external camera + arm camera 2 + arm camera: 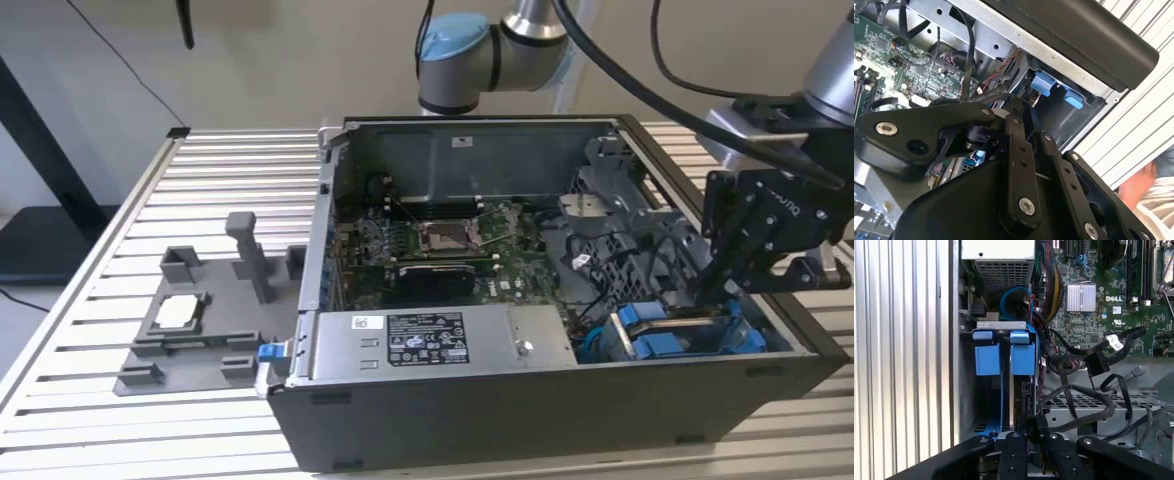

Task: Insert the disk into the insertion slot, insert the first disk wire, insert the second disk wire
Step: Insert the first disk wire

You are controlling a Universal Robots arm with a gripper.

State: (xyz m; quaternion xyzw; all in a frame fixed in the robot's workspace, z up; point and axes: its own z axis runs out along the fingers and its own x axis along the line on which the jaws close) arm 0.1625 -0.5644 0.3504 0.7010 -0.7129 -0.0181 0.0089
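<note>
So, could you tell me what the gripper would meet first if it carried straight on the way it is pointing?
Most likely the blue-framed disk, seated in the drive bay right ahead of the gripper in the first wrist view; depth is unclear, so the gap cannot be judged.

case [534, 420]: matt dark metal; table [227, 170]: ribbed bare aluminium; disk carrier [1023, 360]: blue plastic — smooth, glossy

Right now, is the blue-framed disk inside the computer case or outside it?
Inside. In the first wrist view the disk sits in a corner of the case, near the end effector.
</note>
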